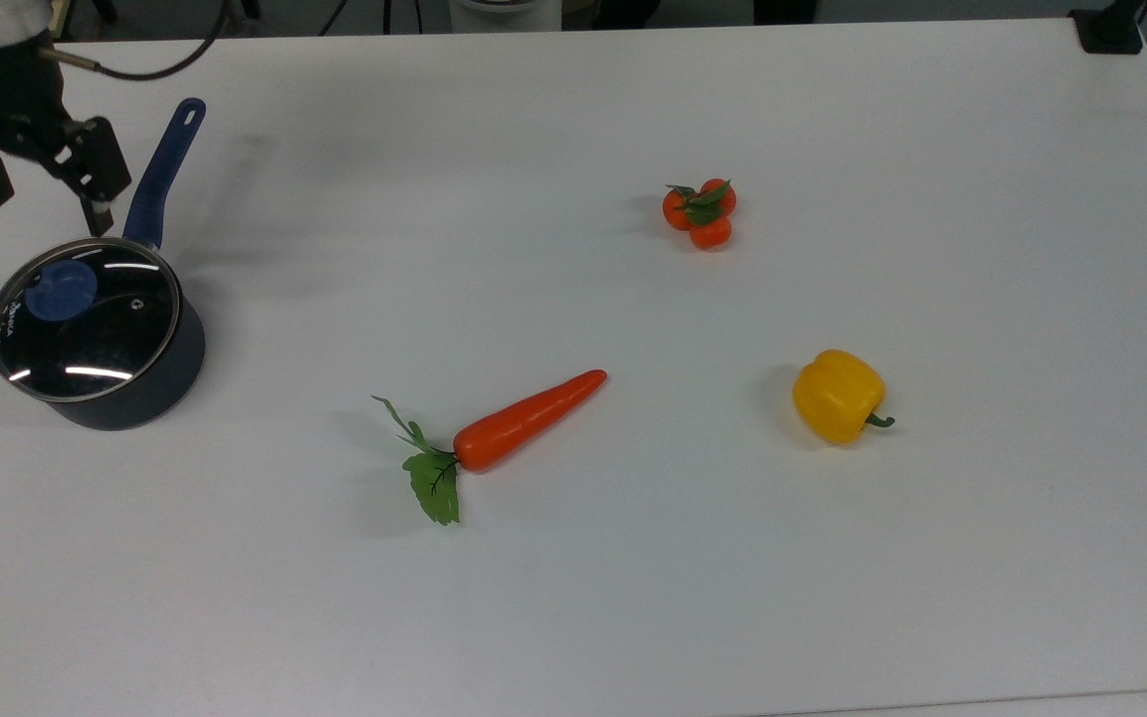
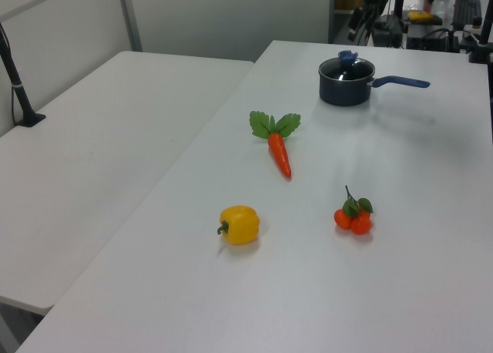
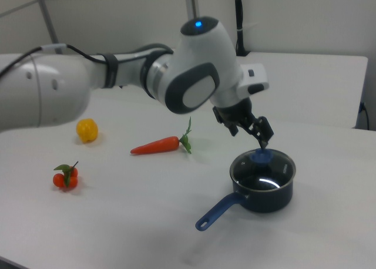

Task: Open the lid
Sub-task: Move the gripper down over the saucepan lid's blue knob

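Above the saucepan (image 1: 135, 383), pincer (image 1: 41, 204) spread and empty, lid (image 1: 86, 319) seated, knob (image 1: 61, 290) untouched.

White tabletop (image 1: 633, 617); dark saucepan (image 1: 150, 383) with blue handle (image 1: 163, 171); clear lid (image 1: 84, 319), blue knob (image 1: 61, 290); orange carrot (image 1: 524, 420); yellow pepper (image 1: 837, 395); black pincer (image 1: 44, 204).

White table (image 1: 633, 617), second white table (image 2: 100, 137) beside it, pale wall (image 2: 223, 18).

Glossy glass lid (image 1: 84, 319), matt table (image 1: 633, 597)
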